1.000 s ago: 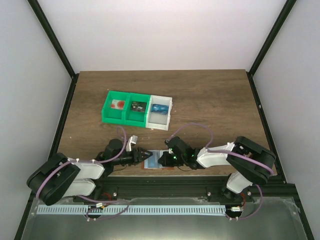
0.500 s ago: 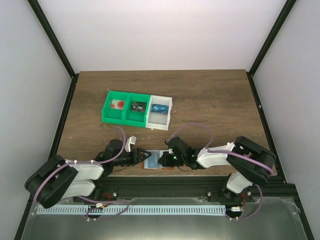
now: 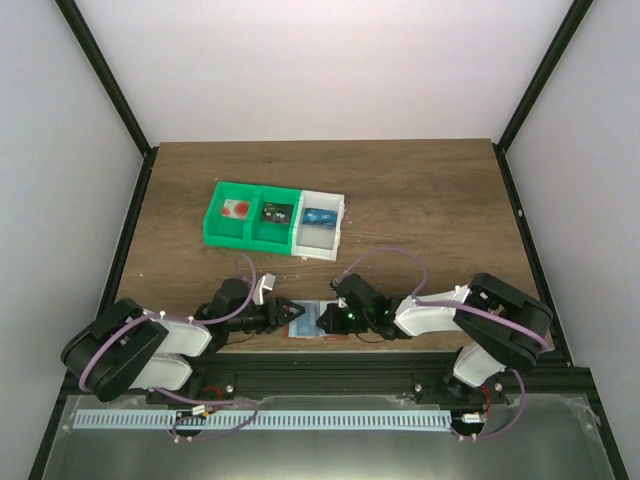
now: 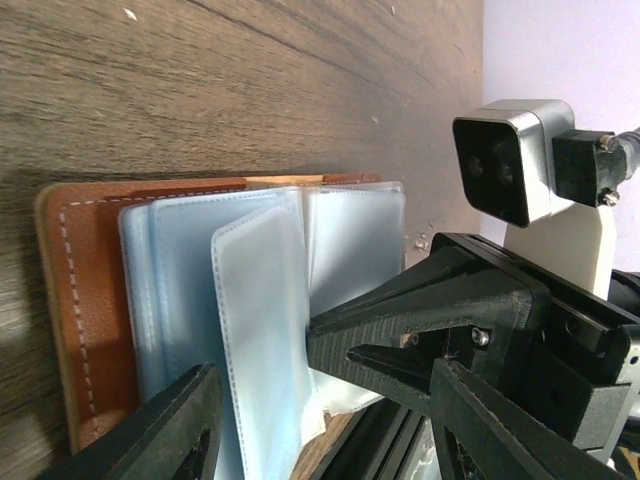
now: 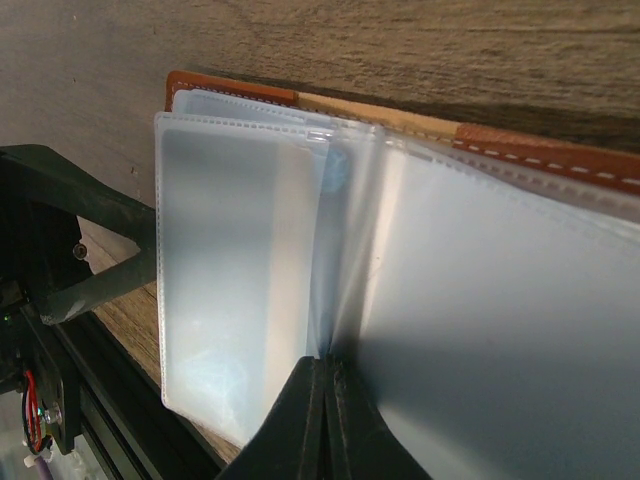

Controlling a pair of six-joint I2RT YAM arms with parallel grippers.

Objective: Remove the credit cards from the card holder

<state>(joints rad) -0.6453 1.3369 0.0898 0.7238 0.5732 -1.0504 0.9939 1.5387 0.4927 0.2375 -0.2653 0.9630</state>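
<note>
- Wooden table (image 3: pixel 420 200): green bin (image 3: pixel 250 225) and white bin (image 3: pixel 320 232) stand touching, side by side, mid-table.
- card holder (image 3: pixel 312 322) lies open at the near edge, between both grippers, its pale sleeves (image 4: pixel 260 300) fanned up.
- left gripper (image 3: pixel 287 311): jaws partway apart, gripping nothing, over the card holder's left part.
- right gripper (image 5: pixel 325 378): jaws closed together, tips at the sleeve fold.
</note>
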